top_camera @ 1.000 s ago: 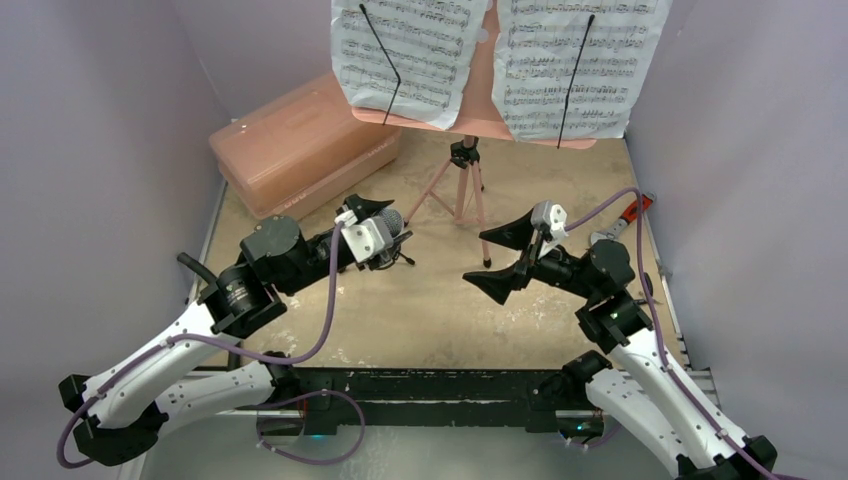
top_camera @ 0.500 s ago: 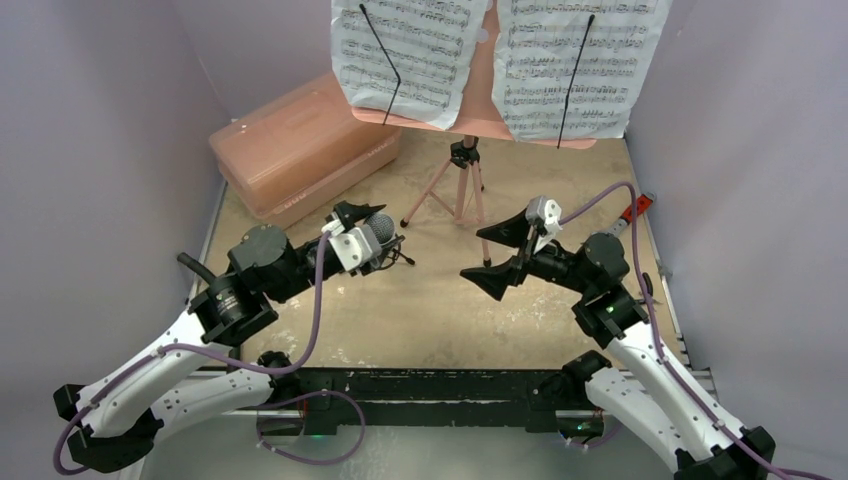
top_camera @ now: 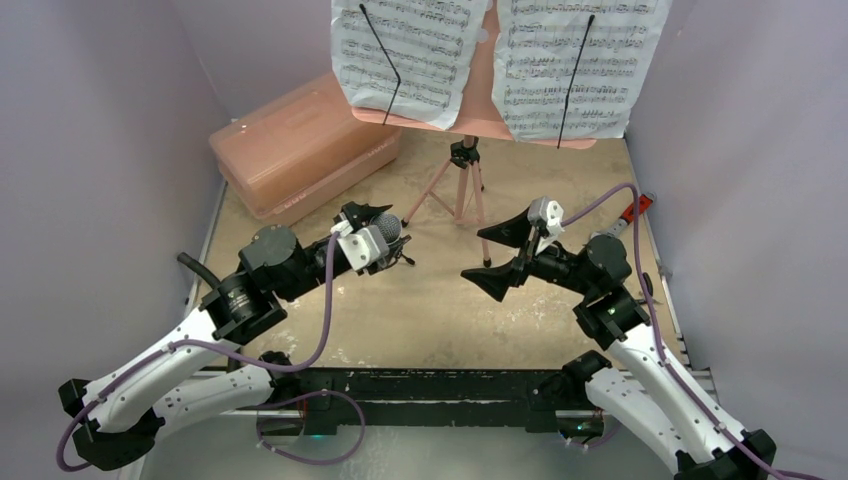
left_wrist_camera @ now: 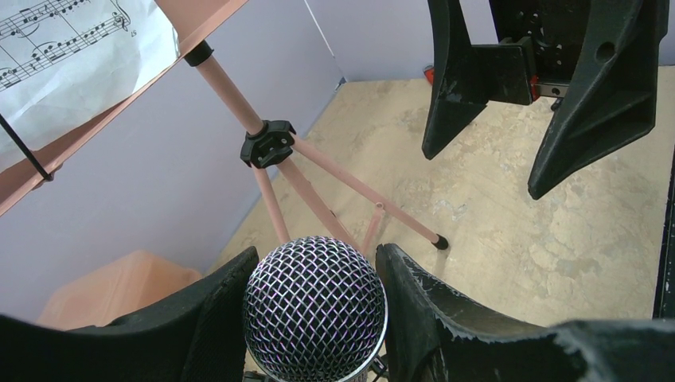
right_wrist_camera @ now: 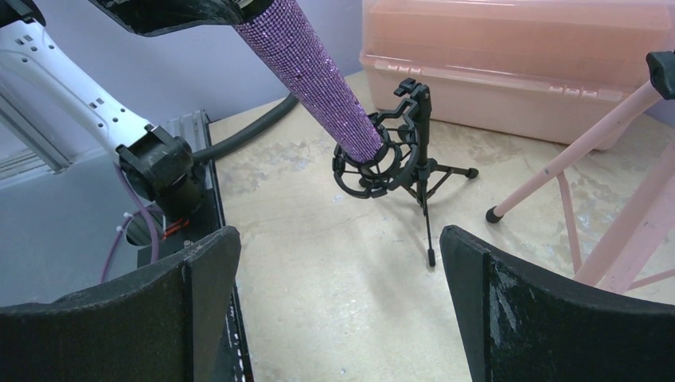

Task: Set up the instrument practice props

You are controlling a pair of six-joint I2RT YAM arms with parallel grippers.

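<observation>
Left pincer (left_wrist_camera: 316, 259): pinching microphone (right_wrist_camera: 318, 72) | right pincer (right_wrist_camera: 338, 239): spread, near mini tripod (right_wrist_camera: 418, 171) | risk: off-axis push may tip mini tripod (light, unbraced)

Two pages (top_camera: 405, 50) (top_camera: 575, 60); one stand (top_camera: 461, 190), microphone (right_wrist_camera: 310, 72), tripod (right_wrist_camera: 419, 171), case (top_camera: 300, 140).

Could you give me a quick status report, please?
Left jaws shut on microphone, its tail in mini tripod shock-mount ring. Right jaws open, empty. Music stand legs nearby, not touching.

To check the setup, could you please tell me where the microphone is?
In the top view the microphone is left of centre, held by the left gripper beside the music stand, its lower end in the ring of the small black tripod.
</observation>
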